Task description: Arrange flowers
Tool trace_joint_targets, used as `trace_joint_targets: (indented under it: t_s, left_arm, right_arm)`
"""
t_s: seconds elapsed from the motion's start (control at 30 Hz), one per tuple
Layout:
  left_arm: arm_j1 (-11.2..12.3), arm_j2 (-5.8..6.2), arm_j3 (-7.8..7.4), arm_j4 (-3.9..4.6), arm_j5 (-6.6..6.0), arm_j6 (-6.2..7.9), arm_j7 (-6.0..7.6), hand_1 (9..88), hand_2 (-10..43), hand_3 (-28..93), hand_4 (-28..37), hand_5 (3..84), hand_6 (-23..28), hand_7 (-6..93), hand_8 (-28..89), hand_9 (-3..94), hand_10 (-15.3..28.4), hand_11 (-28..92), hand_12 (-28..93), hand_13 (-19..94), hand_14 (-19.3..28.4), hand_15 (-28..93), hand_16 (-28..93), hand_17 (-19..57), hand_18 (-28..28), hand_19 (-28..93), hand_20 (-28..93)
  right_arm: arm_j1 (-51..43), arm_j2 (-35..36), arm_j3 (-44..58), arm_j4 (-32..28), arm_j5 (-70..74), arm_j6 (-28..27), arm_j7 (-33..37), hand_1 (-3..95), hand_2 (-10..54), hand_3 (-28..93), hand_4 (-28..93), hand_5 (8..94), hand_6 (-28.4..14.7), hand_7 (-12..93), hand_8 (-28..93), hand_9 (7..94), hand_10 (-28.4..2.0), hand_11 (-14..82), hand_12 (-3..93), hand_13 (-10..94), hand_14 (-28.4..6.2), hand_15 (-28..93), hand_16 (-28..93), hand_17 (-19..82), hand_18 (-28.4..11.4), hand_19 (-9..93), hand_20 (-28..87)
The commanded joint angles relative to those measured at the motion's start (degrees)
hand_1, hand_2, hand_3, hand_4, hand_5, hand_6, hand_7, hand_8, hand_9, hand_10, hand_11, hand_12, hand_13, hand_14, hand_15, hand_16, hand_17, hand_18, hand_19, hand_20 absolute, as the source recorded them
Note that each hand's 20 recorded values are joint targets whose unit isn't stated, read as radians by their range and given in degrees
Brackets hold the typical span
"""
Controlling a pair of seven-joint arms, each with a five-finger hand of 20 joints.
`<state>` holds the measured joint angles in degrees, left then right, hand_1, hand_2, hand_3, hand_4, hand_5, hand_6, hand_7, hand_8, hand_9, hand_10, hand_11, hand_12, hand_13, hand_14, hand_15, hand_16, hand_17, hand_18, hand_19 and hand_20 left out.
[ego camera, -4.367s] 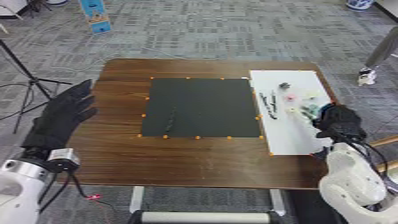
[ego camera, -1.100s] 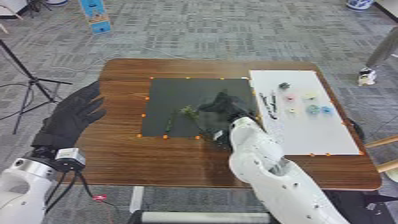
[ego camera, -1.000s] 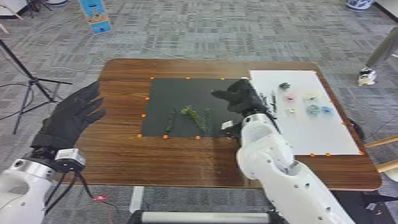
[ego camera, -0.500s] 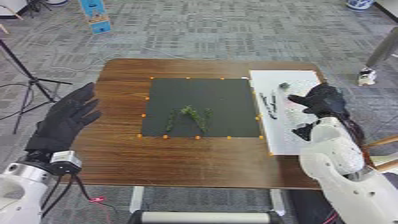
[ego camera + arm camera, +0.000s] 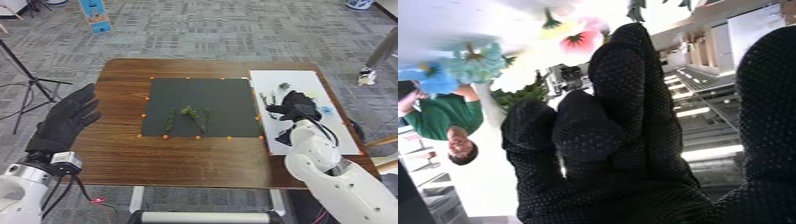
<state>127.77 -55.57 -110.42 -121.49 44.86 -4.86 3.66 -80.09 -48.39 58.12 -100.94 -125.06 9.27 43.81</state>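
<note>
In the head view, my right hand (image 5: 300, 106) is low over the white sheet (image 5: 296, 80), just right of the dark stems (image 5: 265, 99). Its glove hides part of the flowers; a blue flower (image 5: 326, 110) shows beside it. In the right wrist view, my right hand (image 5: 607, 145) has relaxed, slightly bent fingers and a thumb standing apart, with nothing held. Near its fingertips are a red-pink flower (image 5: 580, 42), a teal flower (image 5: 476, 63) and a blue flower (image 5: 439, 80). Green stems (image 5: 190, 113) lie on the black mat (image 5: 200, 90). My left hand (image 5: 64, 120) is open beyond the table's left edge.
A dark flower head (image 5: 284, 86) lies near the white sheet's far end. Orange markers (image 5: 198, 137) line the mat's edges. The brown table (image 5: 178, 162) extends around both sheets. A black tripod (image 5: 32, 77) stands left of it.
My right hand has left the black mat for the white sheet, then shifted slightly left there. More green stems lie on the mat than in the oldest frame. My left hand has barely moved.
</note>
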Motion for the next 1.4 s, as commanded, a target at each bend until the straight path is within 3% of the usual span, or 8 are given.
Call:
trace_joint_targets:
  t_s: [0.03, 0.4, 0.97, 1.4]
  left_arm:
    - [0.5, -0.13, -0.43, -0.5, -0.26, 0.43, -0.04, 29.5, -9.5, 60, -28.3, 23.3, 1.6, 15.9, -10, 16.1, 8.1, 10, 18, 12, 10.3, 11, 5, -8.6, 14.7, 35, 8]
    - [1.2, -0.62, -0.75, -0.89, -0.07, 0.53, 0.17, 29.5, -9.5, 60, -28.3, 23.3, 1.5, 15.9, -9, 16.1, 8.1, 10, 18, 12, 10.3, 11, 5, -8.6, 14.7, 35, 8]
    - [0.7, -0.48, -0.49, -0.65, -0.26, 0.63, 0.2, 29.3, -9.5, 60, -28.3, 23.4, 1.6, 15.5, -9, 16.2, 8.2, 10, 18, 12, 10.3, 11, 5, -8.6, 14.7, 35, 8]
    - [0.6, -0.45, -0.38, -0.6, -0.24, 0.55, 0.03, 29.1, -9.5, 61, -28.3, 23.4, 1.6, 15.7, -9, 16.2, 8.2, 10, 18, 12, 10.3, 11, 5, -8.7, 14.8, 35, 8]
  right_arm:
    - [5.5, 4.2, -5.2, 5.1, -0.8, -1.1, 0.2, 33.3, -9.5, 57, -28, 67.8, -4.2, 30, -7, 75.2, -11.9, 48.6, 42.1, 72, -7.3, 77, 45, 42, -20.1, 93, 47]
    - [8.7, 2.4, -8.8, 7.7, -1.3, -2.8, -0.3, 32.3, -9.5, 59, -28, 68.0, -4.2, 30, -7, 75.6, -11.8, 48.5, 42.1, 73, -7.3, 77, 46, 42, -20.1, 93, 48]
    - [13.0, 0.6, -14.9, 11.8, -0.9, -8.2, -0.5, 29.9, -9.5, 61, -28, 68.5, -4.1, 30, -7, 76.7, -11.7, 48.2, 42.2, 73, -7.3, 77, 46, 43, -20.2, 93, 48]
    - [15.6, -0.6, -19.9, 14.9, -2.5, -11.6, -0.8, 29.7, -9.5, 73, -28, 71.4, -1.6, 42, -8, 80.8, -9.6, 54.1, 46.8, 77, -6.7, 81, 51, 47, -20.6, 93, 56]
